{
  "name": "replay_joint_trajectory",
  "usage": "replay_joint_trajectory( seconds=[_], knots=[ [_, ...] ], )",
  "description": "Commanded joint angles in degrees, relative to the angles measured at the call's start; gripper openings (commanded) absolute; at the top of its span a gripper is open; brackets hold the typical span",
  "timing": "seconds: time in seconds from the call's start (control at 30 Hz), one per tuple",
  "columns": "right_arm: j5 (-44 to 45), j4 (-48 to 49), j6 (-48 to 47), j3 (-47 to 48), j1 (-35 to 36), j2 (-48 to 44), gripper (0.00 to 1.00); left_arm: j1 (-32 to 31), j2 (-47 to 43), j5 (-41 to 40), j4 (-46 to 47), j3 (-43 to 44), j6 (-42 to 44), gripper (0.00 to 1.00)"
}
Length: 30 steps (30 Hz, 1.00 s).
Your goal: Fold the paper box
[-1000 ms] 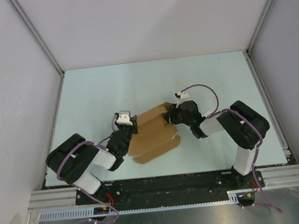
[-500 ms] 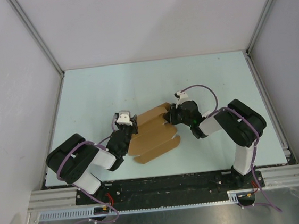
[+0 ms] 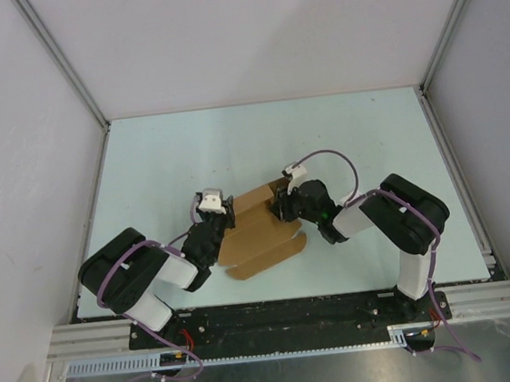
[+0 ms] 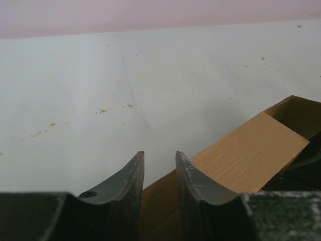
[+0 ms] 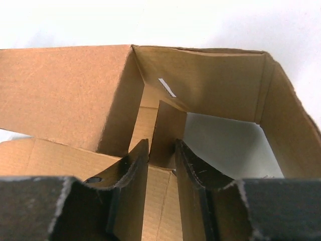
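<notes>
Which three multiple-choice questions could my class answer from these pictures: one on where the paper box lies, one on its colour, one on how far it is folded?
1. Where does the paper box lie?
A. between the two end effectors
B. in the far back left corner
C. at the right edge

2. What colour is it?
A. white
B. tan-brown
C. blue

3. What state is it in?
A. a flat sheet
B. a closed box
C. partly folded, with walls up and the top open

Key:
1 A: the top view shows it on the table between the left end effector and the right end effector.
2 B: every view shows brown cardboard.
3 C: the right wrist view shows raised walls around an open middle.
</notes>
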Motion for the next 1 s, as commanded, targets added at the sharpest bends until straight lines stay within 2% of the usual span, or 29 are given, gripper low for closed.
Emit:
replay_joint_trajectory(
  seconds=[0.0, 0.33, 0.97],
  knots=[
    [2.8, 2.1, -2.8, -0.3, 0.9, -1.4, 0.33, 0.1, 0.1, 0.8, 0.7, -0.4, -0.6, 0.37],
    [4.4, 2.8, -5.2, -0.8, 3.6, -1.8, 0.41, 0.1, -0.1, 1.0, 0.6, -0.4, -0.7, 0.36],
    [5.1, 3.6, -6.5, -0.9, 5.4, -2.7, 0.43, 0.1, -0.2, 1.2, 0.6, -0.7, -0.7, 0.36]
  ],
)
